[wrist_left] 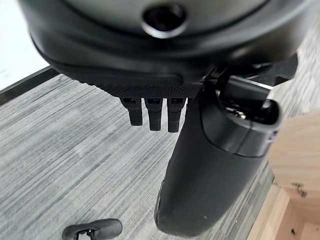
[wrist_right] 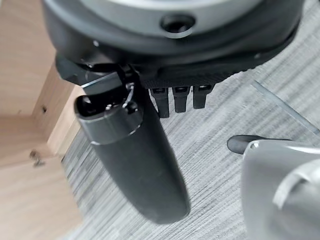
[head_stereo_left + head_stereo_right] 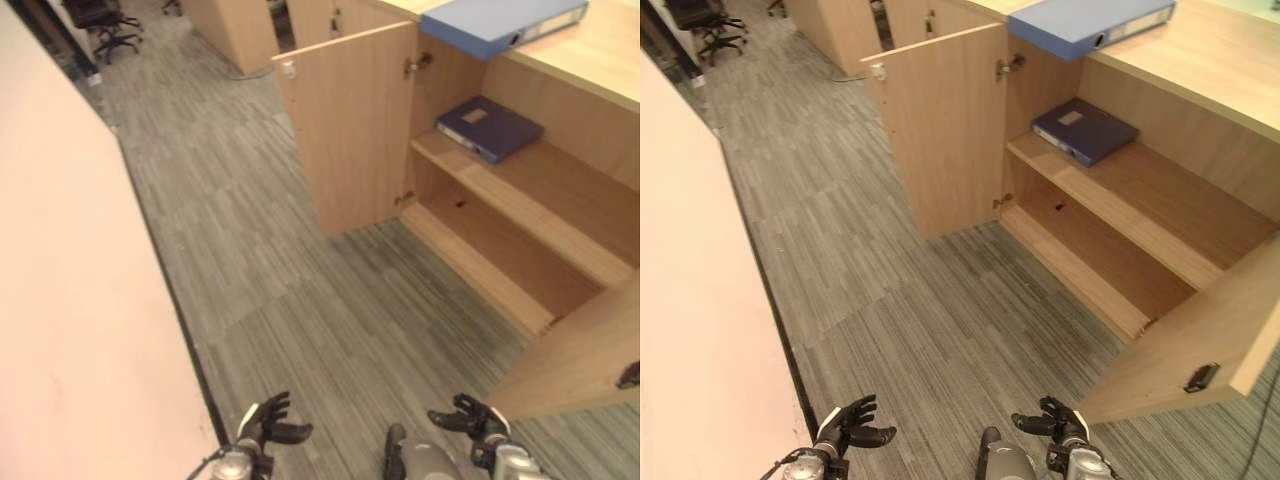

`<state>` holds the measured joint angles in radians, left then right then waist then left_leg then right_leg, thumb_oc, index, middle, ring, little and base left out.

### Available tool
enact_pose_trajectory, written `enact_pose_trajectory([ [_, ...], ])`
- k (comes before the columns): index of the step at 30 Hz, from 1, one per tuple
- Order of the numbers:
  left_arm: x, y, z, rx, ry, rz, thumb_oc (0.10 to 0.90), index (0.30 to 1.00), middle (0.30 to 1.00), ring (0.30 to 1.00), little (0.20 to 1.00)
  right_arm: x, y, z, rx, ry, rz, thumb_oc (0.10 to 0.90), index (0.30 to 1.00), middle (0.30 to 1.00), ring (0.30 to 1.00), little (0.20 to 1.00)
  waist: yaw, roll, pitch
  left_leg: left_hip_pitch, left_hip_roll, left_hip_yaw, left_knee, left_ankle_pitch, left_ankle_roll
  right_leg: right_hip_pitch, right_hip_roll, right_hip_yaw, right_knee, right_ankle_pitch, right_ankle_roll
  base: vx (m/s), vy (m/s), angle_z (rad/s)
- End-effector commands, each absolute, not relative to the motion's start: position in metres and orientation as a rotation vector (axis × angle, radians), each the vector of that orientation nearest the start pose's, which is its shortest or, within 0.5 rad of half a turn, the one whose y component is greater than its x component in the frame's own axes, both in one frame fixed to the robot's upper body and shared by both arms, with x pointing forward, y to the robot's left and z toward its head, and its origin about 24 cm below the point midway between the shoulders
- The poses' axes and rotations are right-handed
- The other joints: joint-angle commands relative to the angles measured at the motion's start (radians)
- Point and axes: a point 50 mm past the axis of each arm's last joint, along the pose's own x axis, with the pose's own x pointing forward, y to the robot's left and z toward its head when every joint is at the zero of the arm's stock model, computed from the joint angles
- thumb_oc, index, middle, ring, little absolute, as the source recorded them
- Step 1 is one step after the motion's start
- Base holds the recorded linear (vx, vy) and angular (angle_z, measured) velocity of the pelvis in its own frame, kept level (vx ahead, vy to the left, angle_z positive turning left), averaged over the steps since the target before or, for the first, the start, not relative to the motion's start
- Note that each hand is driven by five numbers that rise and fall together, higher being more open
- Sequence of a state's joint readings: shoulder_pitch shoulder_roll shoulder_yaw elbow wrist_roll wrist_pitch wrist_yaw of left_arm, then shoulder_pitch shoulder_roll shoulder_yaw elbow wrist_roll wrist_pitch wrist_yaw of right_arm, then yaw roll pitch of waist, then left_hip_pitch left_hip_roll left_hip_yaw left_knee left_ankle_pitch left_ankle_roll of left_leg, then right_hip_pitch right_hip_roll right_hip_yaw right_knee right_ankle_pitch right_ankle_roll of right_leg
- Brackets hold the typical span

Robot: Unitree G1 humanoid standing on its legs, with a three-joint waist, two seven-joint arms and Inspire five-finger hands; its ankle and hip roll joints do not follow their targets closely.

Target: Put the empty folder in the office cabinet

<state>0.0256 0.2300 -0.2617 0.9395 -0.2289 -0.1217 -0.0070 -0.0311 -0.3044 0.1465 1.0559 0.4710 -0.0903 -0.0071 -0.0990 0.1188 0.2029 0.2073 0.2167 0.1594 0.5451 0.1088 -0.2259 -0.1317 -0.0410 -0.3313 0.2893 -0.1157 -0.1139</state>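
Observation:
The wooden office cabinet (image 3: 520, 190) stands open ahead on the right, with its left door (image 3: 350, 130) swung out towards me and its right door (image 3: 590, 360) close to my right arm. A dark blue folder (image 3: 489, 127) lies flat on the upper shelf inside. On the cabinet's top rests a light blue folder (image 3: 500, 22). My left hand (image 3: 265, 425) and right hand (image 3: 470, 420) hang low over the carpet, well short of the cabinet. Both are open and hold nothing, with relaxed fingers (image 1: 155, 115) and the thumb (image 2: 135, 155) sticking out.
A pale wall (image 3: 70, 300) runs along my left side. Grey striped carpet (image 3: 260, 250) lies between me and the cabinet. More wooden cabinets (image 3: 235, 30) and a black office chair (image 3: 100, 20) stand at the far end.

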Motion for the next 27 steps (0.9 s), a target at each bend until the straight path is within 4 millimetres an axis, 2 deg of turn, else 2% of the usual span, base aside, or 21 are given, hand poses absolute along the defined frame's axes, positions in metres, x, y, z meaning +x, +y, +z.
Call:
enact_pose_trajectory([
  [1,0.181,0.203,-0.112,0.17,0.689,-0.052,0.8,0.9,0.9,0.9,0.9,0.17,-0.264,-0.116,0.021,0.793,-0.293,0.8,0.9,0.9,0.9,0.9,0.017,-0.052,0.045,-0.109,0.043,0.043,0.003,-0.009,0.071,0.11,-0.081,0.03,-0.157,0.033,0.152,0.35,-0.135,-0.75],
  [2,0.183,0.202,-0.112,0.169,0.686,-0.053,0.8,0.9,0.9,0.9,0.9,0.17,-0.267,-0.115,0.02,0.79,-0.301,0.8,0.9,0.9,0.9,0.9,0.025,-0.052,0.052,-0.143,0.045,0.044,0.002,-0.027,0.075,0.134,-0.074,0.048,-0.16,0.016,0.152,0.32,-0.02,-0.54],
  [4,0.183,0.2,-0.112,0.168,0.687,-0.053,0.8,0.9,0.9,0.9,0.9,0.169,-0.271,-0.114,0.017,0.796,-0.318,0.8,0.9,0.9,0.9,0.9,0.041,-0.05,0.05,-0.192,0.047,0.049,-0.088,-0.031,0.084,0.171,-0.071,0.081,-0.177,0.006,0.161,0.39,0.093,-0.46],
  [6,0.181,0.194,-0.115,0.171,0.697,-0.071,0.8,0.9,0.9,0.9,0.9,0.164,-0.278,-0.115,0.009,0.805,-0.342,0.8,0.9,0.9,0.9,0.9,0.068,-0.028,0.057,-0.223,0.032,-0.017,-0.333,-0.022,0.084,0.231,-0.058,0.142,-0.196,-0.026,0.179,0.46,0.186,-0.66],
  [7,0.18,0.194,-0.115,0.171,0.7,-0.072,0.8,0.9,0.9,0.9,0.9,0.163,-0.278,-0.115,0.008,0.807,-0.342,0.8,0.9,0.9,0.9,0.9,0.078,-0.019,0.056,-0.244,0.02,-0.061,-0.392,-0.013,0.082,0.244,-0.051,0.162,-0.204,-0.031,0.182,0.26,0.076,-0.76],
  [8,0.18,0.194,-0.116,0.17,0.701,-0.073,0.8,0.9,0.9,0.9,0.9,0.163,-0.278,-0.115,0.008,0.808,-0.343,0.8,0.9,0.9,0.9,0.9,0.078,-0.021,0.058,-0.236,0.017,-0.061,-0.397,-0.014,0.082,0.249,-0.053,0.162,-0.203,-0.036,0.182,0.26,0.055,-0.49],
  [9,0.177,0.193,-0.118,0.167,0.711,-0.073,0.8,0.9,0.9,0.9,0.9,0.161,-0.279,-0.115,0.007,0.808,-0.345,0.8,0.9,0.9,0.9,0.9,0.088,-0.012,0.062,-0.254,0.006,-0.116,-0.453,0.014,0.078,0.269,-0.046,0.186,-0.206,-0.049,0.186,0.37,0.067,-0.67],
  [10,0.173,0.192,-0.12,0.158,0.722,-0.065,0.8,0.9,0.9,0.9,0.9,0.159,-0.28,-0.116,0.007,0.81,-0.35,0.8,0.9,0.9,0.9,0.9,0.102,0.001,0.07,-0.303,-0.009,-0.196,-0.526,0.064,0.073,0.298,-0.029,0.243,-0.208,-0.064,0.185,0.37,0.065,-0.64],
  [11,0.173,0.192,-0.12,0.158,0.722,-0.065,0.8,0.9,0.9,0.9,0.9,0.159,-0.279,-0.116,0.007,0.811,-0.35,0.8,0.9,0.9,0.9,0.9,0.101,-0.004,0.072,-0.295,-0.013,-0.194,-0.53,0.063,0.072,0.302,-0.034,0.244,-0.205,-0.071,0.185,0.43,0.048,-0.79],
  [12,0.171,0.193,-0.121,0.156,0.729,-0.061,0.8,0.9,0.9,0.9,0.9,0.157,-0.279,-0.116,0.012,0.812,-0.357,0.8,0.9,0.9,0.9,0.9,0.107,-0.004,0.085,-0.345,-0.032,-0.219,-0.582,0.073,0.073,0.329,-0.026,0.299,-0.201,-0.09,0.179,0.22,0.009,-0.61],
  [13,0.171,0.193,-0.121,0.156,0.729,-0.06,0.8,0.9,0.9,0.9,0.9,0.157,-0.279,-0.117,0.013,0.813,-0.357,0.8,0.9,0.9,0.9,0.9,0.109,-0.008,0.087,-0.339,-0.036,-0.216,-0.584,0.072,0.073,0.331,-0.031,0.301,-0.198,-0.095,0.179,0.42,0.035,-0.9],
  [14,0.169,0.195,-0.122,0.158,0.736,-0.051,0.8,0.9,0.9,0.9,0.9,0.157,-0.278,-0.117,0.022,0.81,-0.359,0.8,0.9,0.9,0.9,0.9,0.111,-0.012,0.095,-0.382,-0.05,-0.235,-0.599,0.072,0.077,0.346,-0.02,0.359,-0.178,-0.118,0.172,0.22,0.023,-0.83],
  [15,0.169,0.195,-0.122,0.158,0.736,-0.051,0.8,0.9,0.9,0.9,0.9,0.157,-0.277,-0.117,0.022,0.81,-0.359,0.8,0.9,0.9,0.9,0.9,0.112,-0.013,0.096,-0.381,-0.05,-0.235,-0.599,0.072,0.078,0.346,-0.021,0.36,-0.177,-0.119,0.172,0.31,0.05,-0.7],
  [16,0.169,0.197,-0.122,0.16,0.741,-0.047,0.8,0.9,0.9,0.9,0.9,0.158,-0.276,-0.117,0.028,0.806,-0.358,0.8,0.9,0.9,0.9,0.9,0.112,-0.011,0.097,-0.4,-0.049,-0.249,-0.601,0.075,0.078,0.355,-0.01,0.389,-0.17,-0.13,0.169,0.34,0.1,-0.77],
  [17,0.166,0.2,-0.124,0.163,0.757,-0.033,0.8,0.9,0.9,0.9,0.9,0.159,-0.273,-0.118,0.034,0.806,-0.345,0.8,0.9,0.9,0.9,0.9,0.118,-0.011,0.096,-0.419,-0.05,-0.288,-0.598,0.08,0.08,0.37,0.007,0.455,-0.146,-0.158,0.162,0.45,0.145,-0.73],
  [19,0.163,0.202,-0.126,0.166,0.767,-0.027,0.8,0.9,0.9,0.9,0.9,0.159,-0.27,-0.119,0.037,0.812,-0.335,0.8,0.9,0.9,0.9,0.9,0.128,-0.006,0.096,-0.43,-0.04,-0.307,-0.592,0.087,0.079,0.374,0.02,0.492,-0.133,-0.166,0.161,0.27,0.108,-0.7],
  [22,0.157,0.206,-0.129,0.177,0.794,-0.016,0.8,0.9,0.9,0.9,0.9,0.159,-0.263,-0.122,0.031,0.831,-0.301,0.8,0.9,0.9,0.9,0.9,0.148,-0.016,0.085,-0.431,-0.039,-0.414,-0.574,0.086,0.072,0.4,0.033,0.591,-0.097,-0.2,0.161,0.35,0.178,-0.81],
  [23,0.154,0.208,-0.131,0.191,0.812,-0.02,0.8,0.9,0.9,0.9,0.9,0.156,-0.26,-0.125,0.035,0.849,-0.288,0.8,0.9,0.9,0.9,0.9,0.149,-0.03,0.072,-0.419,-0.045,-0.452,-0.545,0.077,0.064,0.409,0.021,0.636,-0.075,-0.22,0.168,0.42,0.289,-0.5],
  [24,0.153,0.21,-0.132,0.199,0.82,-0.019,0.8,0.9,0.9,0.9,0.9,0.156,-0.258,-0.126,0.04,0.854,-0.281,0.8,0.9,0.9,0.9,0.9,0.151,-0.027,0.061,-0.416,-0.034,-0.459,-0.541,0.075,0.06,0.409,0.019,0.656,-0.081,-0.218,0.179,0.44,0.33,-0.87],
  [26,0.153,0.211,-0.132,0.222,0.825,-0.036,0.8,0.9,0.9,0.9,0.9,0.152,-0.254,-0.129,0.053,0.866,-0.271,0.8,0.9,0.9,0.9,0.9,0.142,-0.039,0.042,-0.403,-0.03,-0.444,-0.529,0.078,0.053,0.419,-0.018,0.669,-0.079,-0.223,0.2,0.26,0.256,-0.81],
  [27,0.153,0.211,-0.132,0.223,0.825,-0.035,0.8,0.9,0.9,0.9,0.9,0.152,-0.254,-0.129,0.053,0.866,-0.27,0.8,0.9,0.9,0.9,0.9,0.142,-0.042,0.043,-0.402,-0.032,-0.443,-0.529,0.078,0.053,0.42,-0.02,0.668,-0.078,-0.225,0.201,0.21,0.341,-0.53],
])
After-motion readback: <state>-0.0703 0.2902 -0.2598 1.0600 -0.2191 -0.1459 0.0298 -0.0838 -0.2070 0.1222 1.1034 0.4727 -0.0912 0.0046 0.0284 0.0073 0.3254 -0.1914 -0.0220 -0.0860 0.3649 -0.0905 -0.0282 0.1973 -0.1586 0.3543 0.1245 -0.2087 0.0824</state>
